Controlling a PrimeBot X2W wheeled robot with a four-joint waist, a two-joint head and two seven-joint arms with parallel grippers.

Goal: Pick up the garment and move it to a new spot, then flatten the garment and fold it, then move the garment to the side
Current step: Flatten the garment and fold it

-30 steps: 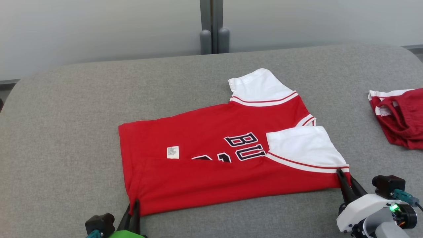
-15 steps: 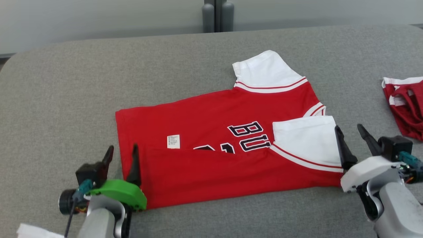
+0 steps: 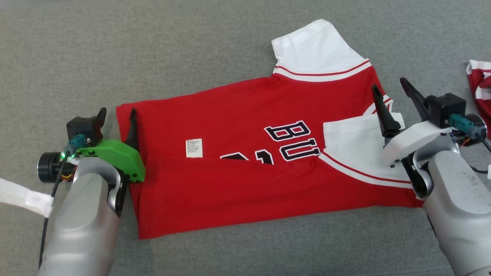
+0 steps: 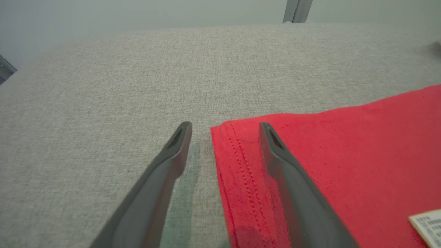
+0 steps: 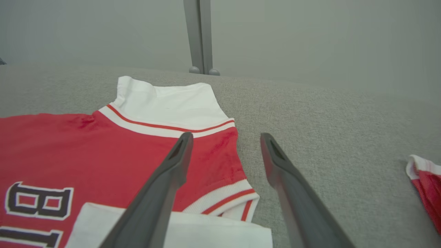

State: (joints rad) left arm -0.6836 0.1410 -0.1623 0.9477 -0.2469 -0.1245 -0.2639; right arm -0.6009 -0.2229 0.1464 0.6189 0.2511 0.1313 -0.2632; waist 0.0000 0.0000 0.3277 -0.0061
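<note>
The garment (image 3: 249,153) is a red jersey with white sleeves and black letters, lying flat on the grey padded table (image 3: 172,50) with its near edge folded over onto the front. My left gripper (image 3: 117,112) is open at the hem's far left corner, one finger over the red cloth (image 4: 344,155) and the other over bare table; the left wrist view shows the red hem edge between its fingers (image 4: 224,124). My right gripper (image 3: 388,84) is open above the collar end by the folded white sleeve. In the right wrist view, nothing sits between its fingers (image 5: 226,135) above the jersey (image 5: 103,148).
A second red and white garment (image 3: 479,88) lies bunched at the table's right edge, also in the right wrist view (image 5: 425,182). A white strap (image 3: 23,195) hangs by my left forearm. A grey post (image 5: 200,34) stands behind the table.
Both grippers opened and let go of the folded near edge, then moved forward. The head camera tilted down, so the whole picture shifted.
</note>
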